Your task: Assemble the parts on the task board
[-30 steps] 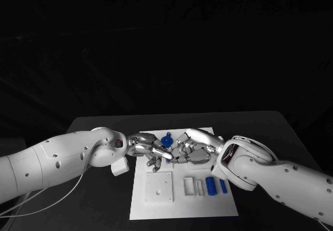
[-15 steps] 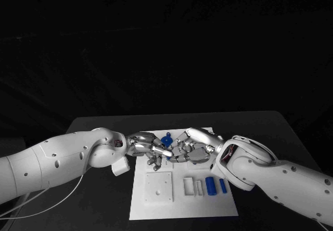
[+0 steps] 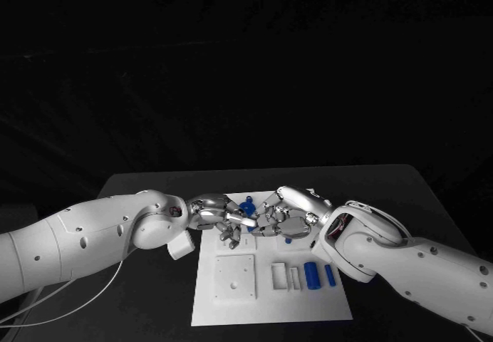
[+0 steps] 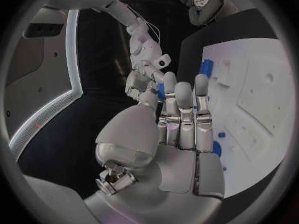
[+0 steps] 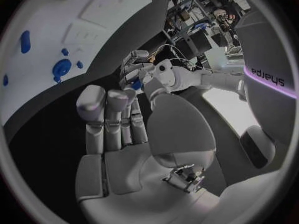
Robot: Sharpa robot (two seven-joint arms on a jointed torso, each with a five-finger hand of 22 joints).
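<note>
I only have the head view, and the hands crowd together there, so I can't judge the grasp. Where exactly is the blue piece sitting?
Observer: In the right wrist view, the blue piece sits against the left hand, just past the right hand's straight fingertips.
Operator: Is the left hand wrapped round it?
Observer: No. In the left wrist view its fingers lie straight, with the piece beside one tip. I cannot tell which hand grips it.
</note>
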